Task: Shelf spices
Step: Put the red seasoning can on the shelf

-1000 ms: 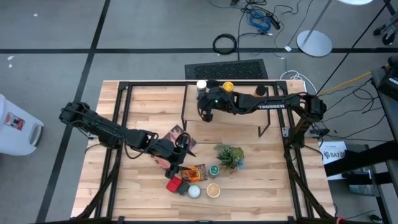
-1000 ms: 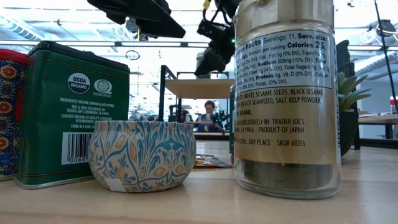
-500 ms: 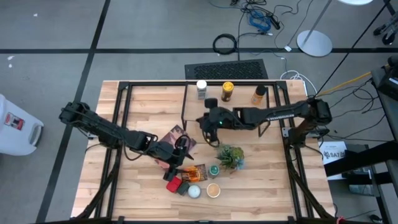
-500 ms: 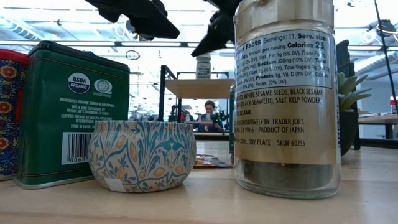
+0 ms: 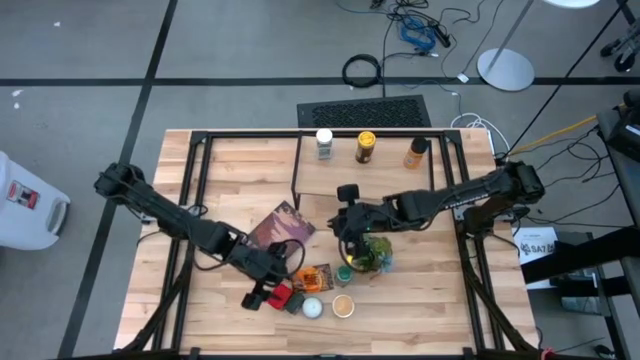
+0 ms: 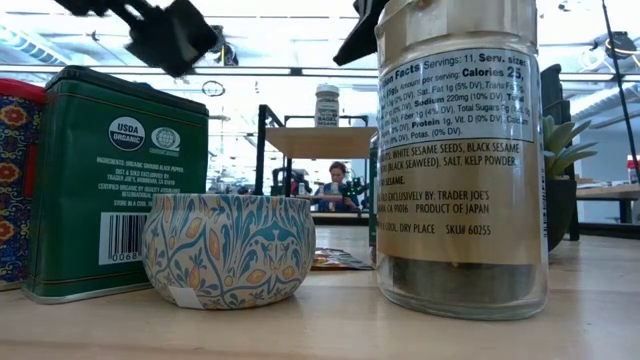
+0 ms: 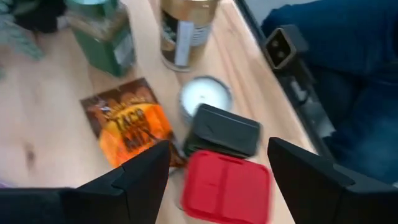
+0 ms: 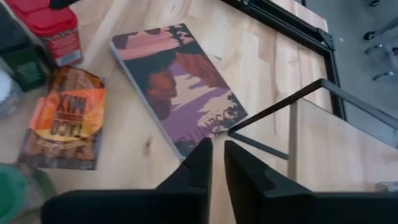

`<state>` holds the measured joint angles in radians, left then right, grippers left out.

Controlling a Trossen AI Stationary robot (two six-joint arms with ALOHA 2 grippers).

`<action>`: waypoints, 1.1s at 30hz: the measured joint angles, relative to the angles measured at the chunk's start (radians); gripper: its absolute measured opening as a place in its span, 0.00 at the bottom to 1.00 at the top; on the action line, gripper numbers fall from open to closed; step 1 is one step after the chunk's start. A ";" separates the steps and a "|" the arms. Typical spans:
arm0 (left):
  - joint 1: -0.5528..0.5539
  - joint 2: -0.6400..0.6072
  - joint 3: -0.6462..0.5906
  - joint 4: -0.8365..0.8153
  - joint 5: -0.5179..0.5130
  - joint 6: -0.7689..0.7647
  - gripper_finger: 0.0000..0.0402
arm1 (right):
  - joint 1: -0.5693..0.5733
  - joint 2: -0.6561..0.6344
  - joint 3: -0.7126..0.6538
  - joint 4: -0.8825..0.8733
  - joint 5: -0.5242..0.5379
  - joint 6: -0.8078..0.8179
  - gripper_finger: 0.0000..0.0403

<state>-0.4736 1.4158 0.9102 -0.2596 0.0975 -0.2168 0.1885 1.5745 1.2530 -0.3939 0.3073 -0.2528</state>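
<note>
Spices: 3 on shelf (image 5: 380,165); left gripper (image 5: 268,296) spread over red tin (image 7: 225,190), right gripper (image 5: 345,243) nearly closed, empty.

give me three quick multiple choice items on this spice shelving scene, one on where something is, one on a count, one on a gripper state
1. Where does the left gripper hang?
A. over the shelf
B. over the red-topped tin near the table's front edge
C. beside the potted plant

2. How many spice jars stand on the shelf?
A. one
B. three
C. five

3. How do the left gripper's fingers stand?
A. spread apart, holding nothing
B. shut on the taco mix packet
C. shut on the picture book

Answers:
1 B: the left wrist view looks down between the fingers at the red-topped tin, and the high view places the gripper in the front cluster.
2 B: the white-topped jar, yellow-topped jar and black-topped jar stand along the back.
3 A: the fingers stand wide apart with only the tins visible between them.
</note>
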 joint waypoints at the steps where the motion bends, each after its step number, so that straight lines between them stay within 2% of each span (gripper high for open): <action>1: -0.010 -0.004 0.011 -0.022 0.000 -0.014 0.69 | 0.005 0.000 0.000 -0.004 0.000 0.011 0.10; 7: -0.097 -0.013 0.085 -0.124 -0.029 -0.070 0.69 | 0.033 0.000 0.000 -0.026 0.000 0.063 0.21; 13: -0.161 -0.013 0.090 -0.154 -0.195 -0.171 0.69 | 0.070 0.000 0.000 -0.030 -0.001 0.109 0.33; 19: -0.202 0.010 0.090 -0.151 -0.260 -0.304 0.69 | 0.103 0.000 0.000 -0.030 -0.060 0.146 0.42; 23: -0.224 0.061 0.090 -0.148 -0.269 -0.421 0.69 | 0.128 0.000 0.000 -0.030 -0.103 0.164 0.46; 29: -0.249 0.131 0.090 -0.112 -0.316 -0.599 0.69 | 0.162 0.000 0.000 -0.030 -0.101 0.182 0.47; 33: -0.263 0.148 0.090 -0.130 -0.403 -0.704 0.69 | 0.182 0.000 0.000 -0.031 -0.100 0.182 0.47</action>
<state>-0.7365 1.5643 1.0004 -0.3897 -0.3060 -0.9213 0.3701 1.5742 1.2530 -0.4246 0.2075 -0.0704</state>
